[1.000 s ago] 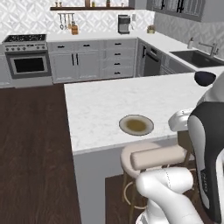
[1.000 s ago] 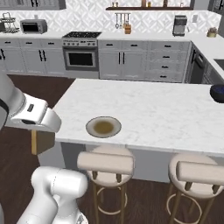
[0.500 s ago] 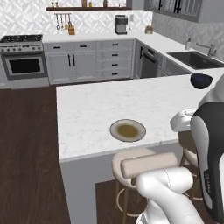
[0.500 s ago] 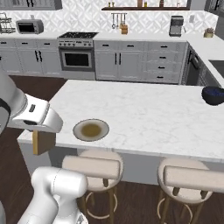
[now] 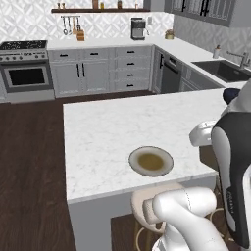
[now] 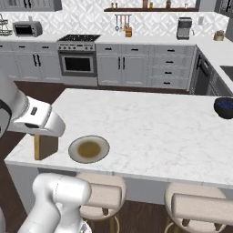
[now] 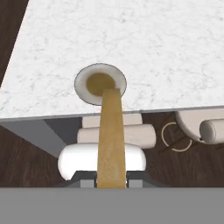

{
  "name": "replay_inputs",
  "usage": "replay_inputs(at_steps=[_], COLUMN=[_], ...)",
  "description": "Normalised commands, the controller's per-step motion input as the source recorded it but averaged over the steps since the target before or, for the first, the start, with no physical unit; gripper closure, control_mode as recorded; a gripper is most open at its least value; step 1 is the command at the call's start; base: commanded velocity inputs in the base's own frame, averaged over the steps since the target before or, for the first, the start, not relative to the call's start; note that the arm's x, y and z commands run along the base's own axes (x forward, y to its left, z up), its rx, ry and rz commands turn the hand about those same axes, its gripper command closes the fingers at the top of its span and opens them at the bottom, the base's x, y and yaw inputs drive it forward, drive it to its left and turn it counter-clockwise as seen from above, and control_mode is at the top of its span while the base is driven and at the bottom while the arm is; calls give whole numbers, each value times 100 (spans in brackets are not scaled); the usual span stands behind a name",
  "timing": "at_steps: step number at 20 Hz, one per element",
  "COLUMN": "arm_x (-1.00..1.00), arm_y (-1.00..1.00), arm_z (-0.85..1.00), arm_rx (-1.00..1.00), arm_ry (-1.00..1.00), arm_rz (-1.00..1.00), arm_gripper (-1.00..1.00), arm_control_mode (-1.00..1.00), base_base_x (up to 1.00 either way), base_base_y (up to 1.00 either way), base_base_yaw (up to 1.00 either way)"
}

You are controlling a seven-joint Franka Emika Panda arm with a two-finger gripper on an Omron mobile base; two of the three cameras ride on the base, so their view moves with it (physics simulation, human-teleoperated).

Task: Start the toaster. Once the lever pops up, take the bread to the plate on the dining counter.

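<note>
The carrying step is in hand, by the look of it: the gripper is pinching the bread between its jaws, the slice seen edge-on in the hand view and reaching up toward the plate; in the right base view the bread hangs below the hand just beside the counter's near left edge, close to the plate but not over it; the plate sits bare near the front edge of the counter, with its brown centre showing, above a stool; a dark bowl stands far off toward the right end. The toaster part looks done, judging from the slice in the grip. Next, I judge, the hand must travel forward over the counter edge until the slice is above the plate, then lower and tip it flat; only then should the jaws spread; the slice hangs low enough that the counter edge may catch it, so a lift first seems wise.
</note>
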Motion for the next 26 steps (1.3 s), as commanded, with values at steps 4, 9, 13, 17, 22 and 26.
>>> replay_inputs(at_steps=[4,9,13,17,22,26], arm_x=[42,34,35,46,51,62], arm_y=[0,1,0,0,-7,0], arm_z=[-11,-13,-34,-43,-45,-44], arm_rx=[3,20,38,37,21,8], arm_ry=[5,9,17,11,5,0], arm_rz=[6,13,17,12,6,0], arm_gripper=[100,100,100,100,100,100], arm_control_mode=[-100,-100,-100,-100,-100,-100], base_base_x=[17,0,0,0,0,0], base_base_y=[0,0,0,0,0,0], base_base_yaw=[1,0,0,0,0,0])
